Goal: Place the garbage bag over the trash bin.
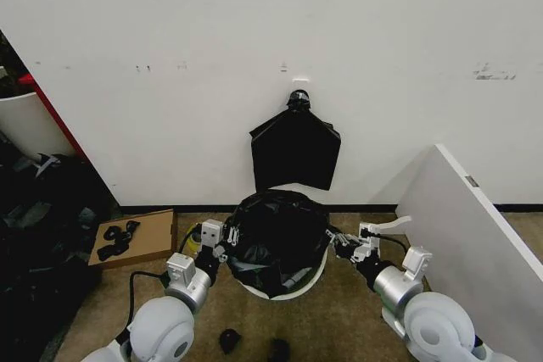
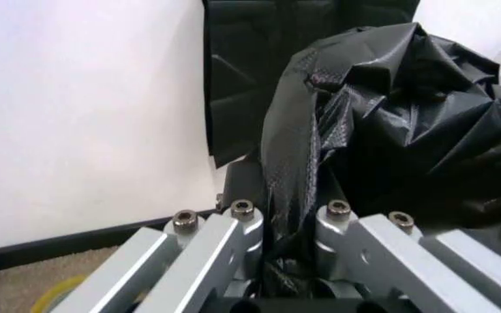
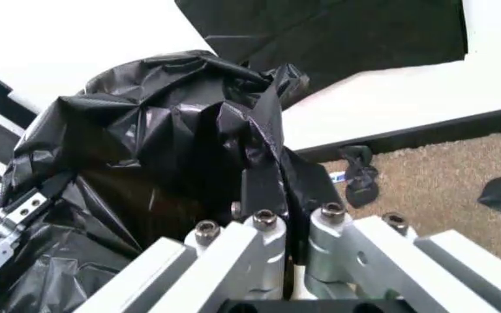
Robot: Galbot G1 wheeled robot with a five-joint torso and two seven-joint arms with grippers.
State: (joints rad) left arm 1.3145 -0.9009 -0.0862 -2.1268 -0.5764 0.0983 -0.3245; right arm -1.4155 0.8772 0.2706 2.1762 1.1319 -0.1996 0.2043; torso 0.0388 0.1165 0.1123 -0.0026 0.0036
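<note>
The glossy black garbage bag bulges up over the mouth of the cream-white trash bin, whose rim shows only at the front. My left gripper is at the bin's left side, shut on a fold of the garbage bag that runs between its fingers. At the bin's right side my right gripper is likewise shut on a pleat of the garbage bag, pinched between its fingers. The bag's crumpled bulk hides the inside of the bin.
A flat black sheaf of bags hangs on the wall behind the bin. A cardboard box with black scraps sits left. A white board leans at right. Small black scraps lie on the carpet in front.
</note>
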